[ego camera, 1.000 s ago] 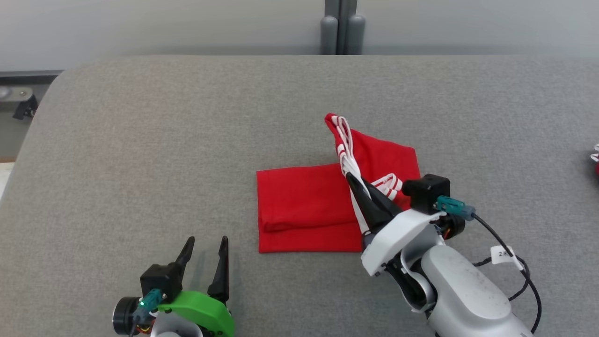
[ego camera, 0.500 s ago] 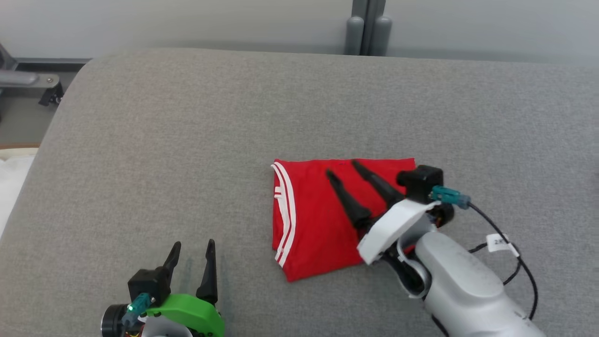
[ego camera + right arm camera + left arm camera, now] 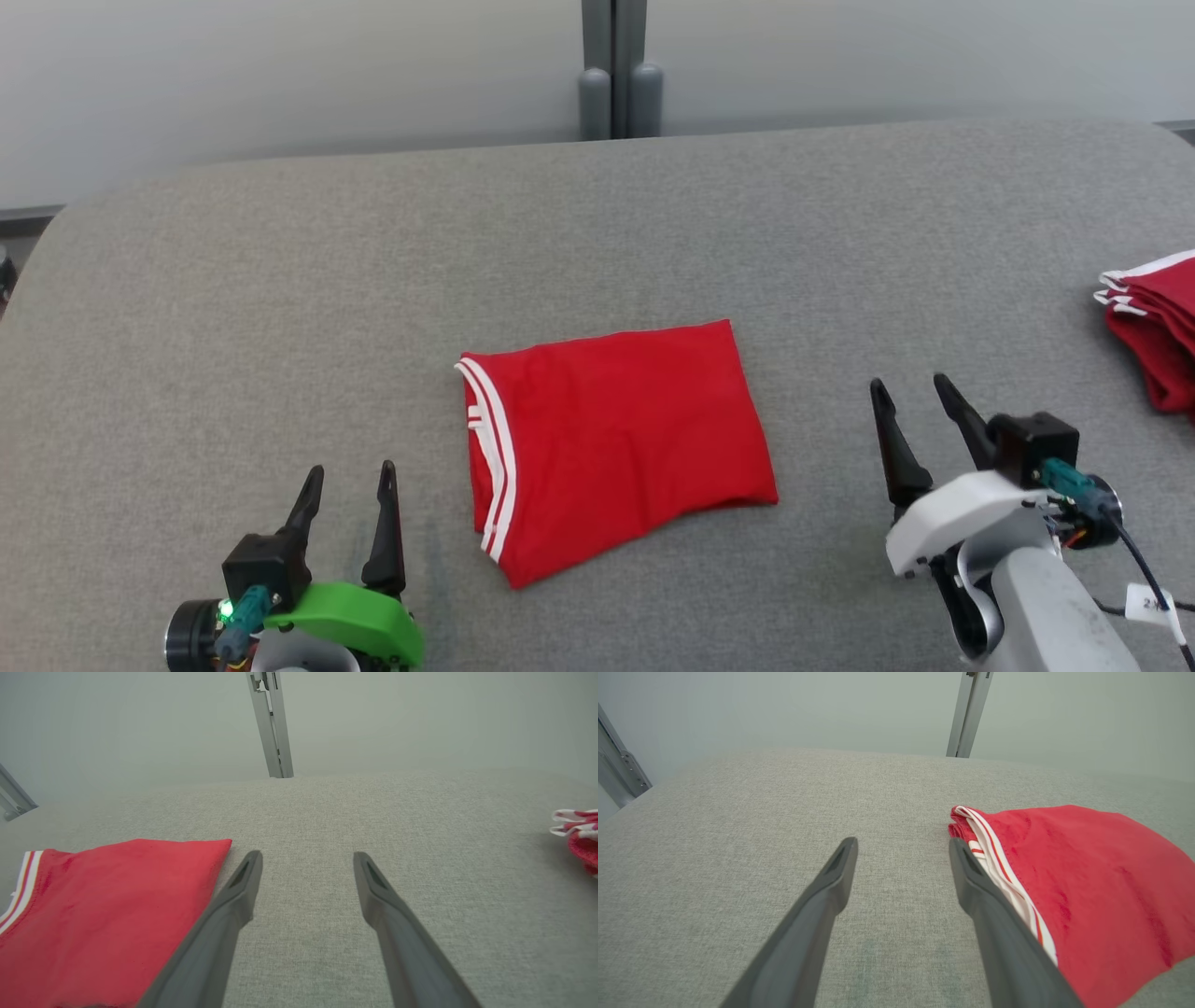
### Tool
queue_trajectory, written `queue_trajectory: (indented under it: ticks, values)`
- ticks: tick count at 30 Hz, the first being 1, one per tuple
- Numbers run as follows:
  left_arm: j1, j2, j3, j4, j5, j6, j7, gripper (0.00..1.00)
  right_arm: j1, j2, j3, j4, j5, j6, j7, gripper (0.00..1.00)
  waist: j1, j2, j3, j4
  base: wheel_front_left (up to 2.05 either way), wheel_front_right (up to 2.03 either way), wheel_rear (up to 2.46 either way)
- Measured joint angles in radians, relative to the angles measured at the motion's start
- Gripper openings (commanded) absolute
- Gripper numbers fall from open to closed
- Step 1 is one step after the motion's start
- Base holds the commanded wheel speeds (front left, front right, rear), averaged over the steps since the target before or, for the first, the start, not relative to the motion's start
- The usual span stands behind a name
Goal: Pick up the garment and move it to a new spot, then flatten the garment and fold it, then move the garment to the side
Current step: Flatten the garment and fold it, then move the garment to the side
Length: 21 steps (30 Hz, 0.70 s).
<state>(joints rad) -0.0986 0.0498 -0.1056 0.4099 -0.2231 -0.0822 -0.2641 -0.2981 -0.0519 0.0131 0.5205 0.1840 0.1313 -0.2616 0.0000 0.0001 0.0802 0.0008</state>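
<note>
Garment (image 3: 616, 439): red jersey T-shirt, folded into a compact rectangle and laid flat near the middle of the grey table (image 3: 280, 308), between the two pincers and touched by neither. Striped trim (image 3: 492, 448), white and red, is shown along its left edge; any lettering is hidden by the fold. Left pincer (image 3: 352, 469): spread wide, nothing grasped, parked just beside that edge. Right pincer (image 3: 908, 383): released and empty, held apart, judged so that the fold is left undisturbed. The sideways move is judged already begun. Red cloth pile (image 3: 1158, 317): kept at the far right.
</note>
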Motion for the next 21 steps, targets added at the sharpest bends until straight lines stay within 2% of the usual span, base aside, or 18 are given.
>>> queue_trajectory:
  ticks: [11,17,21]
  values:
    - [0.095,0.0,-0.002,-0.043,0.01,0.012,0.0,1.0,0.148,0.002,-0.01,-0.002,0.001,0.0,0.0,1.0,-0.0001,0.0,-0.056,-0.057,0.0,0.0,0.0]
    - [0.105,0.0,-0.015,-0.048,-0.005,0.015,0.0,1.0,0.148,0.002,0.013,-0.005,-0.004,0.0,0.0,1.0,0.0,0.0,-0.047,-0.052,0.0,0.0,0.0]
    - [0.075,0.0,-0.024,-0.049,-0.013,0.005,0.0,1.0,0.07,0.002,0.072,0.004,-0.01,0.0,0.0,1.0,0.0,0.0,-0.018,-0.038,0.0,0.0,0.0]
